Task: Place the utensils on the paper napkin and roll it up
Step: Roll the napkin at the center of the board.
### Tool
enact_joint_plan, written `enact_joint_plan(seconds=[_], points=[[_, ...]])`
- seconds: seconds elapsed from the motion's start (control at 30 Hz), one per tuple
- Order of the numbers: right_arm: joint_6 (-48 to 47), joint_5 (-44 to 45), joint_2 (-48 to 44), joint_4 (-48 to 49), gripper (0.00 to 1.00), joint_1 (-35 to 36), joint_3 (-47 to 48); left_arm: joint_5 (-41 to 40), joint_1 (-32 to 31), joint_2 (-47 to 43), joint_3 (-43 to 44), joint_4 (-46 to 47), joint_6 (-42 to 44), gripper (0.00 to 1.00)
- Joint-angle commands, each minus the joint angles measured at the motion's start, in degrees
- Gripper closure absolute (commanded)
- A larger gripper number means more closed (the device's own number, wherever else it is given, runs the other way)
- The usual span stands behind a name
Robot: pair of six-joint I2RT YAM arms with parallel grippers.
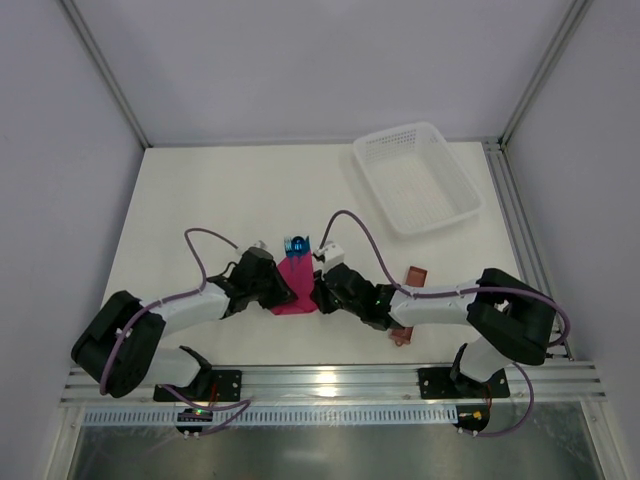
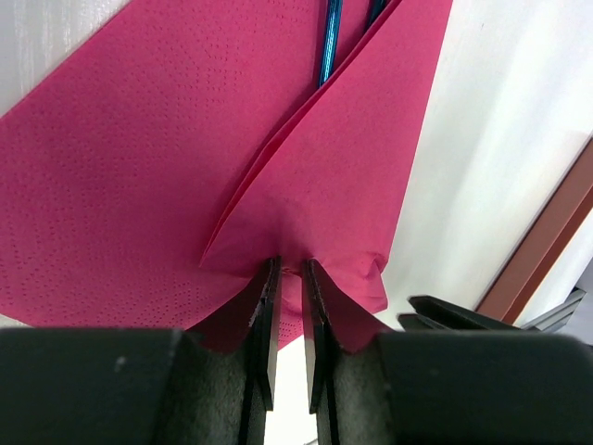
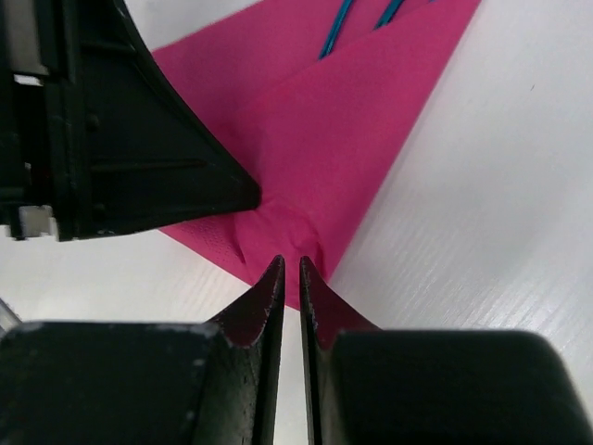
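Top view: bright, even overhead light on the flat white counter, faint shadows under the white robot arms, glare on the brushed metal rail, grey metal frame posts splaying toward the corners. Wrist views: the thin magenta-pink paper napkin is sharp, its dotted embossing legible; the black left tool and black right tool are mostly sharp, the counter nearly washed out.

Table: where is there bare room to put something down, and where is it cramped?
Bare table lies between the back wall and the left arm, beside the basket; a smaller strip runs between basket and right arm. Cramped: the middle, where the left pincer and right pincer meet at the napkin, blue cutlery beyond.
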Motion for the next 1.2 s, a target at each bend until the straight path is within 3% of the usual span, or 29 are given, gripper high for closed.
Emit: enact_joint_plan(seconds=[0.0,0.37,0.57,0.77,1.0,1.17], points=[[0.31,-1.24,2.89,0.31,0.87,-0.13,1.20,-1.63,-0.33,0.17,-1.21,-4.92,0.19,0.80],[2.59,-0.10,4.92,-1.53,0.91,2.42,-0.38,-1.81,-0.33,1.67,-1.21,-4.92,0.28,0.80],[3.21,3.76,2.72,-3.55,0.83,3.12,-1.26,-1.98,-0.33,0.62,-1.20,-5.80,0.19,0.80],[0.31,5.26,0.00,-6.36,0.87,1.90,1.90,-1.98,-0.33,-1.66,-0.94,-7.38,-0.60,0.80],[-0.04,2.11,3.42,-6.72,0.94,-0.30,9.10,-4.44,-0.33,-1.41,3.45,-10.80,1.33,0.80],[2.33,-2.38,5.79,-2.25,0.94,-0.13,9.12,-4.44,-0.24,-0.79,6.09,-11.69,1.86,0.80]])
